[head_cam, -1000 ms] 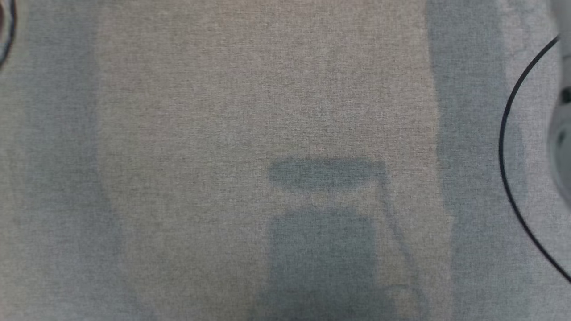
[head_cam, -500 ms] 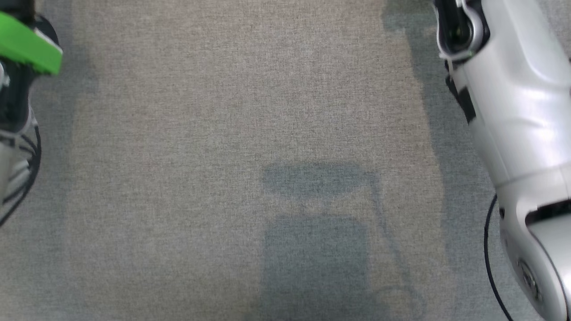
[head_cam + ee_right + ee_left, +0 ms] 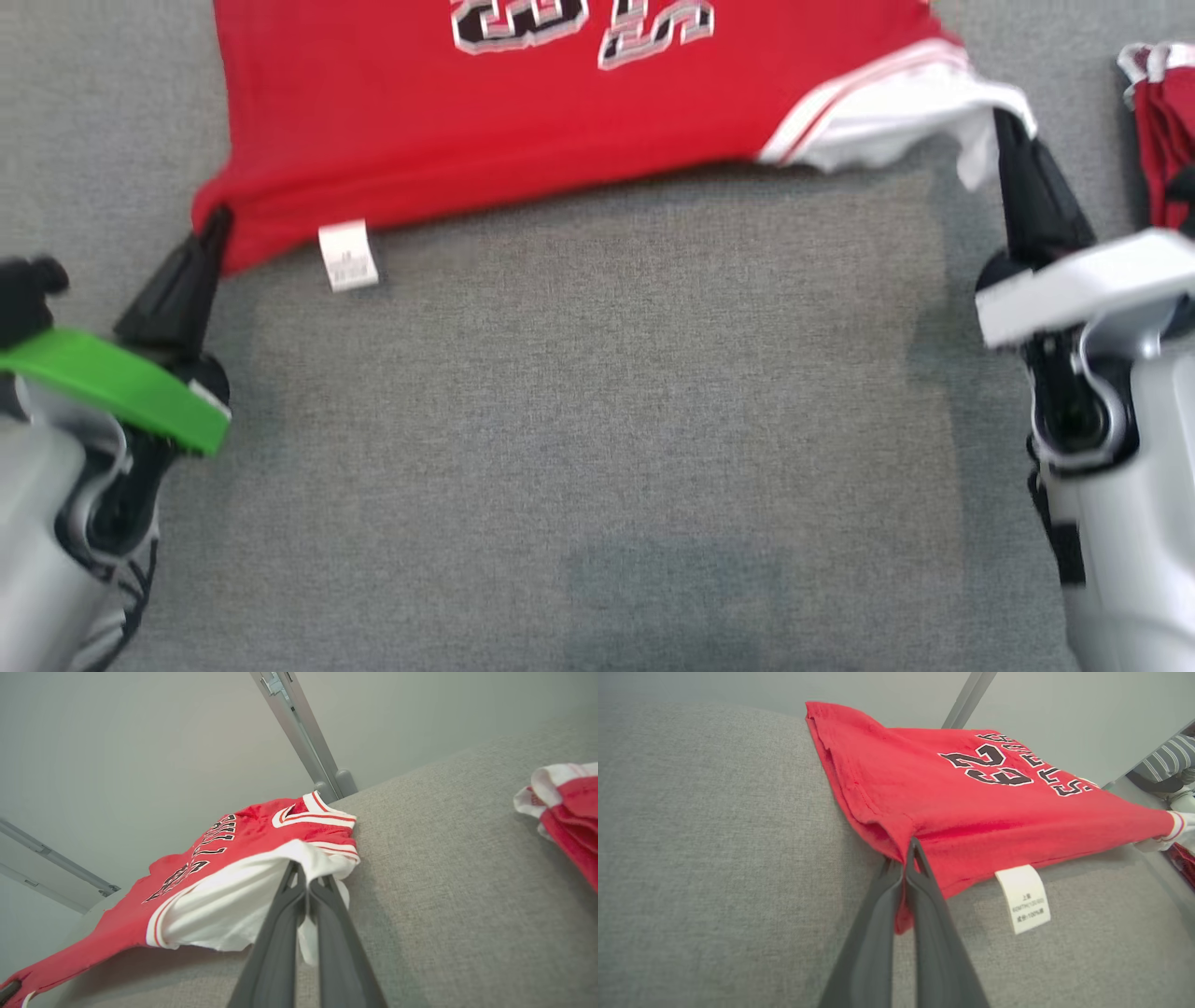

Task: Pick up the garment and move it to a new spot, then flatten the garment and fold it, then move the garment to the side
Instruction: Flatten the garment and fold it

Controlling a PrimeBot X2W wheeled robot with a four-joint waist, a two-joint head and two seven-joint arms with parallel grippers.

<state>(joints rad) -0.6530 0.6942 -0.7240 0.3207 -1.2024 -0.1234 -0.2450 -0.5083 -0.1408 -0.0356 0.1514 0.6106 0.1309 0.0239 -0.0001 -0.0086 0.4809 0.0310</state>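
I am holding the red garment (image 3: pixel 523 121) stretched between both pincers, its near edge lifted just off the grey table (image 3: pixel 597 420). The left pincer (image 3: pixel 217 229) is clamped fully shut on the hem corner beside the white label (image 3: pixel 347 254). The right pincer (image 3: pixel 1006 126) is clamped fully shut on the white sleeve. I am judging this as the relocation step. The next move is calling for an even, taut lowering of both corners before release.

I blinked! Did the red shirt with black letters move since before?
Cannot tell. The red shirt with black letters is newly in view, but the camera itself shifted, and the plain grey cloth surface has no fixed mark.
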